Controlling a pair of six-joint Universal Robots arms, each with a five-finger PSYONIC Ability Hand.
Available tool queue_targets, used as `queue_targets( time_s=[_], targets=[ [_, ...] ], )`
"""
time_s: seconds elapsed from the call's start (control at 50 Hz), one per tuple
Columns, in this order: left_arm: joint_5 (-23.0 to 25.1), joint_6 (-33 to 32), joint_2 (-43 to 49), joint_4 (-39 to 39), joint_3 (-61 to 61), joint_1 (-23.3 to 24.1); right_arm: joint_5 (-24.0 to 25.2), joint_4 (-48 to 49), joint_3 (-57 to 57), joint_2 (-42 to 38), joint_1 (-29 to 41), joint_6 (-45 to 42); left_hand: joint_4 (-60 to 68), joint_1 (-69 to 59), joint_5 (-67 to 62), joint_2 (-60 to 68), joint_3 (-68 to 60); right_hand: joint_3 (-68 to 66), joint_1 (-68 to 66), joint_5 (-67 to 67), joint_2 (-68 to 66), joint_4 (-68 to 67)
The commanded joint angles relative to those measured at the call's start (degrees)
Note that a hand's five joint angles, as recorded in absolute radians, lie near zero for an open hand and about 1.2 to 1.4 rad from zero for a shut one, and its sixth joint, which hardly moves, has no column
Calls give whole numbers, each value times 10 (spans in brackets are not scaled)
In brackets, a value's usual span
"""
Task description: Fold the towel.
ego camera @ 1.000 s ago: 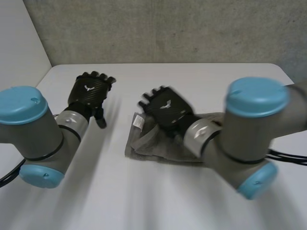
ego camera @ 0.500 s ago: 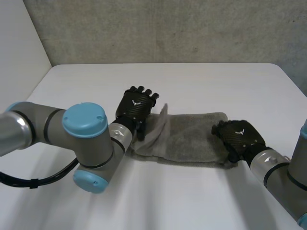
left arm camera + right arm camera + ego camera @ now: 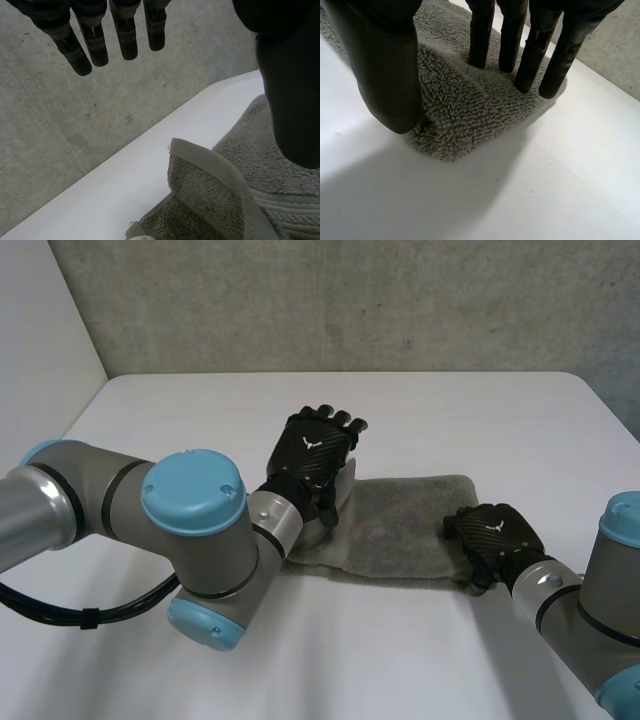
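Note:
A grey towel point(image 3: 405, 525), folded into a long band, lies across the middle of the white table point(image 3: 420, 410). My left hand point(image 3: 316, 453) hovers over the towel's left end with its fingers point(image 3: 125, 35) straight and apart and nothing in it. Below its palm an edge of the towel point(image 3: 220, 185) stands up as a loose flap. My right hand point(image 3: 495, 533) rests on the towel's right end. Its fingers point(image 3: 512, 35) press down on the towel's corner point(image 3: 465, 115) and its thumb point(image 3: 387, 70) touches the towel's near edge.
A grey concrete wall point(image 3: 350, 300) rises behind the table's far edge, with a white panel point(image 3: 40, 330) at the left. My left arm point(image 3: 190, 530) lies low across the table's left half.
My left hand has come in from the far left to above the towel's left end. My right arm has swung from the towel's left part to its right end and set its fingers down there.

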State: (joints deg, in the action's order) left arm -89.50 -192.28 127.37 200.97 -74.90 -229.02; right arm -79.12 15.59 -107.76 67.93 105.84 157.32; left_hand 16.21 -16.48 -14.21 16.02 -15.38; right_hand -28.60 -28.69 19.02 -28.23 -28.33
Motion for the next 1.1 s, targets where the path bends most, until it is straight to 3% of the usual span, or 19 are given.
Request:
queue_targets(
  time_s=[0.02, 0.28, 0.34, 0.38, 0.42, 0.54, 0.66, 0.72, 0.8, 0.82, 0.88, 1.0, 1.1],
  targets=[
    [0, -8, 35, 4, 20, 6, -3, 3, 0, 0, 1, 0, -33, 36, 113, -31, 25, -37, -36, 33, -41, -40],
    [-23, -22, 118, -6, 99, -7, -32, 15, 0, -3, -1, -4, -26, 29, 106, -24, 18, -163, -162, 159, -167, -166],
    [-61, -22, 119, -7, 100, -18, -52, 23, 3, -10, 0, -8, -26, 29, 106, -24, 18, -279, -278, 275, -283, -282],
    [-101, -27, 117, -10, 98, -24, -67, 26, 8, -16, 1, -23, -26, 29, 106, -24, 18, -477, -476, 472, -480, -479],
    [-116, -32, 114, -15, 93, -25, -74, 26, 11, -17, 0, -36, -26, 29, 106, -24, 18, -514, -513, 509, -517, -516],
    [-157, -44, 96, -36, 62, -23, -89, 27, 23, -9, 2, -102, -28, 31, 108, -26, 20, -514, -513, 510, -518, -517],
    [-156, -40, 71, -37, 20, -15, -92, 23, 55, 0, 5, -146, -28, 31, 108, -26, 20, -514, -513, 510, -518, -517],
    [-158, -38, 51, -37, 1, -9, -82, 23, 84, 8, 25, -174, -30, 32, 110, -28, 21, -514, -513, 510, -518, -517],
    [-161, -37, 1, -37, -28, -1, -70, 24, 162, -2, 144, -241, -31, 34, 111, -29, 23, -514, -513, 510, -518, -517],
    [-161, -37, 1, -37, -28, -1, -70, 24, 163, -3, 145, -241, -31, 34, 111, -29, 23, -514, -513, 510, -518, -517],
    [-162, -38, -40, -30, -56, -14, -19, 18, 196, -48, 229, -297, -33, 36, 113, -31, 25, -514, -513, 510, -518, -517],
    [-158, -37, -86, -30, -89, -69, 47, 1, 209, -122, 287, -347, -33, 36, 113, -31, 25, -514, -513, 510, -518, -517],
    [-156, -37, -108, -30, -99, -91, 47, -14, 221, -141, 292, -356, -33, 36, 113, -31, 25, -514, -513, 510, -518, -517]
  ],
)
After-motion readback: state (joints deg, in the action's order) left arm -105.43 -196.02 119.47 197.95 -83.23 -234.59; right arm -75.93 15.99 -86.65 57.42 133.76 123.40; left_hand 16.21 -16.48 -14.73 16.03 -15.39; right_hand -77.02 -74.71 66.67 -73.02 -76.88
